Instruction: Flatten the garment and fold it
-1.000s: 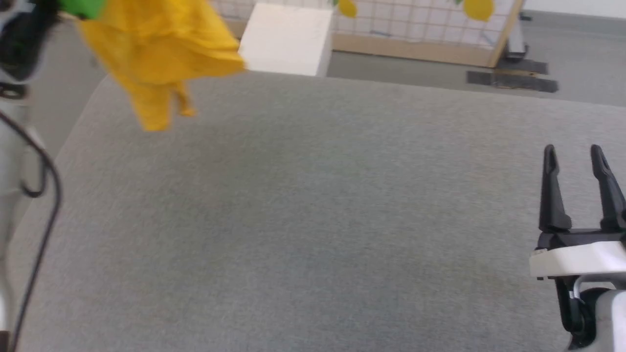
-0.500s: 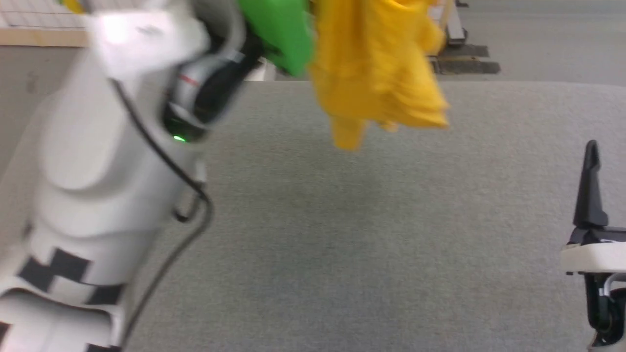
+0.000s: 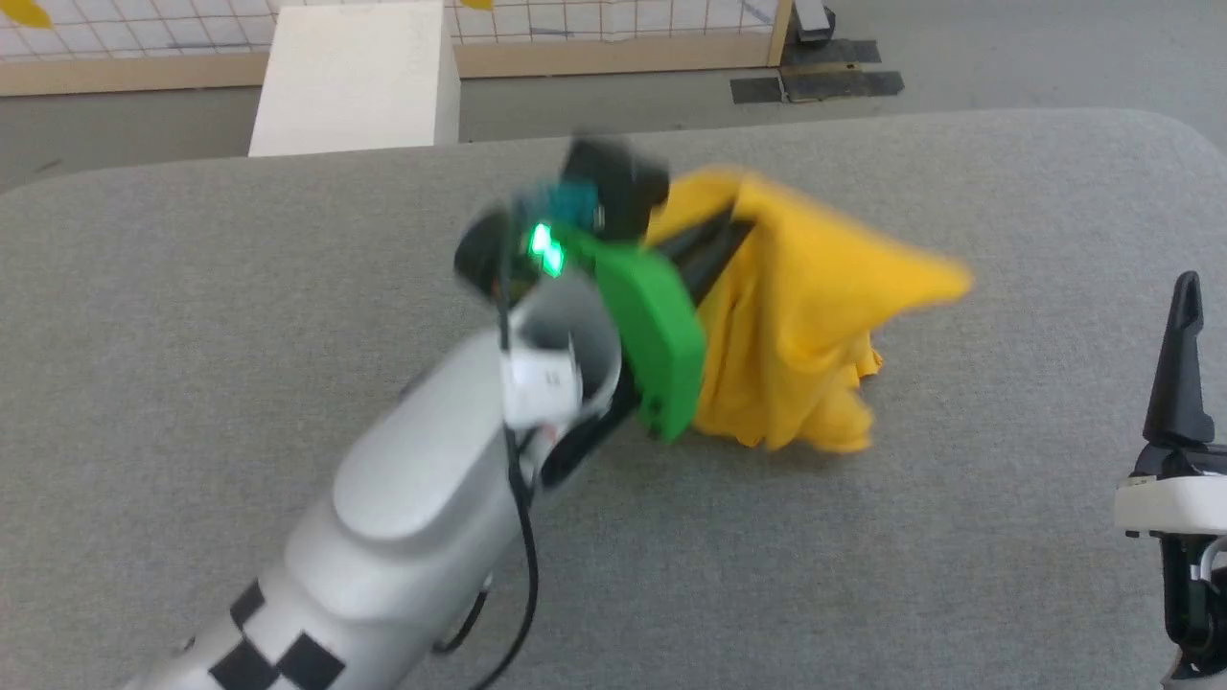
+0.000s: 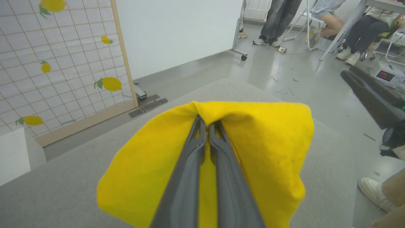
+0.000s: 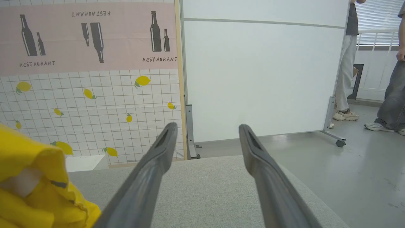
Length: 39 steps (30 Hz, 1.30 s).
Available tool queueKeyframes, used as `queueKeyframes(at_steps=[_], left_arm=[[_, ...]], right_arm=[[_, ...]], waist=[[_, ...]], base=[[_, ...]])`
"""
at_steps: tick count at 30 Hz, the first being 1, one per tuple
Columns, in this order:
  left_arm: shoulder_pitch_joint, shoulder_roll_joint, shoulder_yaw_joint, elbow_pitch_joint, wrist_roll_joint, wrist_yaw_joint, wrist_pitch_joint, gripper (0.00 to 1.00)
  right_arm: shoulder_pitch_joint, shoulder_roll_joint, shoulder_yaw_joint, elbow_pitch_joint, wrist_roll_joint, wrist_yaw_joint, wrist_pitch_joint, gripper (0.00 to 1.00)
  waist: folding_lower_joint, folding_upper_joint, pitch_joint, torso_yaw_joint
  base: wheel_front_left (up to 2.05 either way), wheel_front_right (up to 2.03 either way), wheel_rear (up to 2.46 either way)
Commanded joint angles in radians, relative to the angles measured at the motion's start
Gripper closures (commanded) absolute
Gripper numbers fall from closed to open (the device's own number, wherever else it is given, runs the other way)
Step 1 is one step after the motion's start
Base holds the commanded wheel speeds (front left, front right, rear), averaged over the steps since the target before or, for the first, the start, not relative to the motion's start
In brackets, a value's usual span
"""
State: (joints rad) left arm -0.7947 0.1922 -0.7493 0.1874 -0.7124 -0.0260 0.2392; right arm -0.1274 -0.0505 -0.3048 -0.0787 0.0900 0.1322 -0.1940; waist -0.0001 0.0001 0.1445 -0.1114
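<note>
The garment (image 3: 796, 316) is seen bright yellow on the grey bench (image 3: 240, 287). Beyond the bench, a white gridded panel (image 4: 72, 57) is printed with yellow lemons.

Before us spreads a wide grey fabric-covered surface (image 3: 240, 287) with rounded far corners and a plain, even weave. On it we see the yellow garment (image 3: 796, 335), bunched right of the middle, its lower folds touching the cloth and its upper part raised off it.

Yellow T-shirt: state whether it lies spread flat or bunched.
Bunched: the T-shirt drapes in folds from the left end effector, shut on it.
</note>
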Motion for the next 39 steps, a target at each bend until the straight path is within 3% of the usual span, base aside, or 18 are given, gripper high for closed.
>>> queueKeyframes(at_steps=[1, 5, 12, 13, 14, 20, 24, 30, 31, 32, 36, 39], left_arm=[[0.049, 0.027, -0.034, 0.045, 0.029, -0.016, -0.011, 1.00], [0.134, 0.048, -0.092, 0.171, 0.057, -0.025, -0.033, 1.00], [0.170, 0.025, -0.096, 0.309, 0.055, -0.014, -0.094, 1.00], [0.166, 0.017, -0.086, 0.313, 0.052, -0.011, -0.120, 0.69], [0.163, 0.012, -0.077, 0.315, 0.050, -0.009, -0.139, 0.00], [0.160, 0.016, -0.014, 0.274, 0.030, 0.015, -0.244, 0.00], [0.208, 0.067, 0.049, 0.184, 0.019, 0.063, -0.321, 0.00], [0.370, 0.194, 0.157, 0.017, 0.040, 0.200, -0.444, 0.00], [0.409, 0.217, 0.178, -0.017, 0.052, 0.229, -0.462, 0.00], [0.529, 0.251, 0.250, -0.119, 0.075, 0.297, -0.494, 0.00], [0.687, 0.261, 0.345, -0.243, 0.155, 0.353, -0.500, 0.00], [0.788, 0.242, 0.399, -0.285, 0.219, 0.365, -0.501, 0.00]], right_arm=[[0.002, 0.000, 0.007, -0.006, 0.008, -0.002, 0.002, 0.00], [0.003, 0.000, 0.019, -0.006, 0.008, -0.002, 0.008, 0.00], [0.013, 0.000, 0.030, -0.014, 0.011, -0.002, 0.011, 0.00], [0.014, 0.000, 0.030, -0.015, 0.010, -0.002, 0.012, 0.00], [0.014, 0.000, 0.030, -0.015, 0.010, -0.002, 0.013, 0.00], [0.027, 0.000, 0.031, -0.005, 0.011, -0.002, 0.018, 0.00], [0.052, 0.000, 0.037, 0.010, 0.021, -0.002, 0.017, 0.00], [0.088, 0.000, 0.053, 0.027, 0.036, -0.002, 0.012, 0.00], [0.095, 0.000, 0.057, 0.029, 0.039, -0.002, 0.012, 0.00], [0.118, 0.000, 0.053, 0.045, 0.041, -0.002, 0.007, 0.00], [0.143, 0.000, 0.058, 0.053, 0.044, -0.002, 0.007, 0.00], [0.152, 0.000, 0.060, 0.054, 0.047, -0.002, 0.008, 0.00]], waist=[[0.0001, -0.0001, 0.017, -0.016], [0.0001, -0.0001, 0.033, -0.024], [0.0001, -0.0001, 0.055, -0.016], [0.0001, -0.0001, 0.054, -0.012], [0.0001, -0.0001, 0.052, -0.008], [0.0001, -0.0001, 0.012, 0.016], [0.0001, -0.0001, -0.023, 0.025], [0.0001, -0.0001, -0.052, 0.026], [0.0001, -0.0001, -0.055, 0.027], [0.0001, -0.0001, -0.060, 0.044], [0.0001, -0.0001, -0.061, 0.060], [0.0001, -0.0001, -0.062, 0.070]], base=[[0.00, 0.00, 0.00], [0.00, 0.00, 0.00], [0.00, 0.00, 0.00], [0.00, 0.00, 0.00], [0.00, 0.00, 0.00], [0.00, 0.00, 0.00], [0.00, 0.00, 0.00], [0.00, 0.00, 0.00], [0.00, 0.00, 0.00], [0.00, 0.00, 0.00], [0.00, 0.00, 0.00], [0.00, 0.00, 0.00]])
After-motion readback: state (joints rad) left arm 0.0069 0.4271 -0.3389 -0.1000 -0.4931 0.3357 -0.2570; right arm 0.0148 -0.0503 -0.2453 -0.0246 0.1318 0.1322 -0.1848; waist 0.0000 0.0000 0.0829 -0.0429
